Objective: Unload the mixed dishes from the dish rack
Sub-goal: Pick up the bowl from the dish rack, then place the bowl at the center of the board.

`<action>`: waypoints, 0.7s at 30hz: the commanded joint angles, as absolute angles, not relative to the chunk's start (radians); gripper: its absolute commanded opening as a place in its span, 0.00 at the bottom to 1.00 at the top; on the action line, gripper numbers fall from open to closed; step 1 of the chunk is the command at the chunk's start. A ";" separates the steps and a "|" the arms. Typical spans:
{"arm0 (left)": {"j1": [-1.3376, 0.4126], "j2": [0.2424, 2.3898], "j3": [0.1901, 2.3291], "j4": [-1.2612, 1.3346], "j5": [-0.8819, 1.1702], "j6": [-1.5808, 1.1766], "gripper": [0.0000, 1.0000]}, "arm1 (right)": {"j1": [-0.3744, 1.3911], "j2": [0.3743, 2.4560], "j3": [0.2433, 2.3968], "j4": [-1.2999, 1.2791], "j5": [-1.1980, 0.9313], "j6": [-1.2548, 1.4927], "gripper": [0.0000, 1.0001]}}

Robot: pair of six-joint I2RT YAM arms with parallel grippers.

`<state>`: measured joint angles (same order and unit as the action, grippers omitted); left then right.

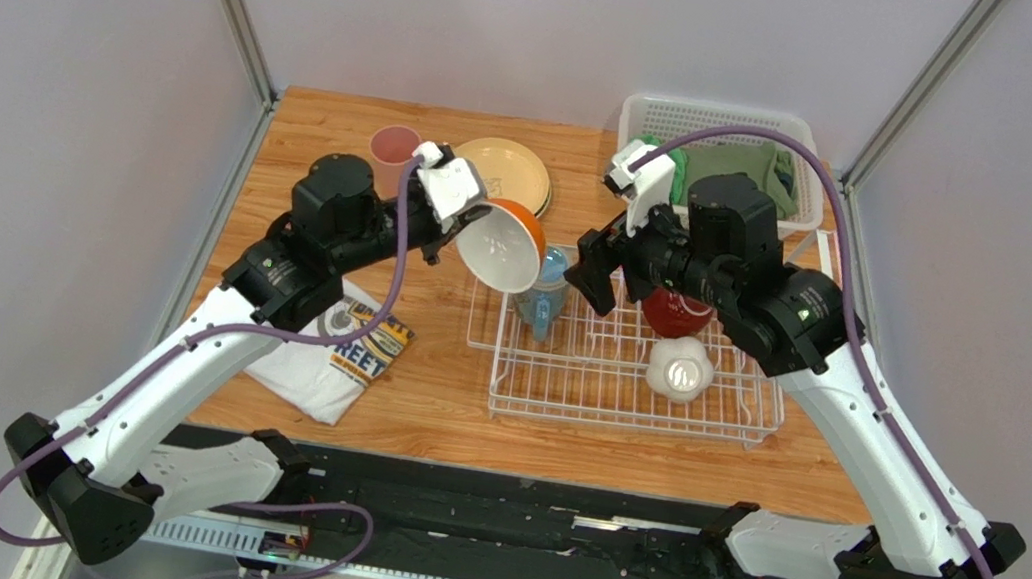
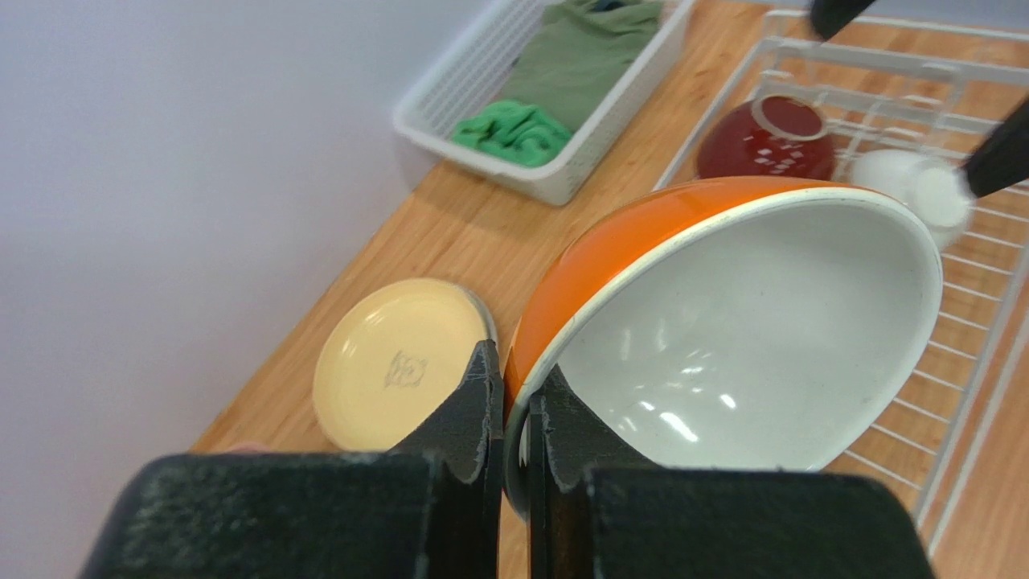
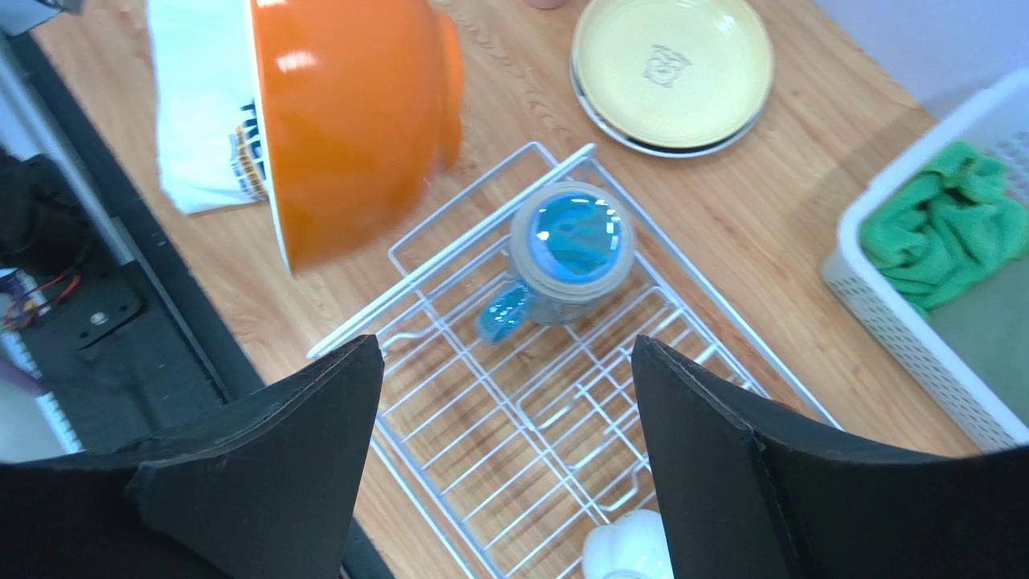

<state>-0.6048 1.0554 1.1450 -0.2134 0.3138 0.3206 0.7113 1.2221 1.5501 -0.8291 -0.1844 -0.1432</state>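
Observation:
My left gripper (image 1: 467,216) is shut on the rim of the orange bowl (image 1: 506,246) and holds it tilted, above the left end of the white wire dish rack (image 1: 613,402). In the left wrist view the fingers (image 2: 483,398) pinch the bowl's rim (image 2: 628,253). My right gripper (image 1: 597,274) is open and empty above the rack (image 3: 483,422), over the light-blue mug (image 3: 568,247). The mug (image 1: 541,293), dark red bowl (image 1: 677,312) and small white bowl (image 1: 680,369) sit in the rack. Tan plates (image 1: 506,170) and a pink cup (image 1: 393,148) stand on the table behind.
A white perforated basket (image 1: 714,110) with green cloths (image 1: 751,171) stands at the back right. A printed white T-shirt (image 1: 331,355) lies left of the rack. Wooden table (image 1: 416,397) ends at grey walls on both sides.

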 commanded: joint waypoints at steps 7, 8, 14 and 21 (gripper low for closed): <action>-0.290 1.146 1.311 -0.446 0.196 0.196 0.00 | 0.695 1.186 1.499 -0.746 0.055 -0.189 0.80; -0.273 1.178 1.325 -0.471 0.196 0.198 0.00 | 0.695 1.186 1.485 -0.739 0.058 -0.189 0.80; -0.076 1.363 1.437 -0.600 0.288 0.195 0.00 | 0.681 1.204 1.419 -0.690 0.103 -0.210 0.80; 0.052 1.594 1.578 -0.704 0.319 0.224 0.00 | 0.655 1.213 1.347 -0.646 0.133 -0.233 0.80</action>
<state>-0.0010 1.5120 1.4727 -0.6304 0.2745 0.2245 0.6693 1.2160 1.3674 -0.7219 0.0925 -0.2039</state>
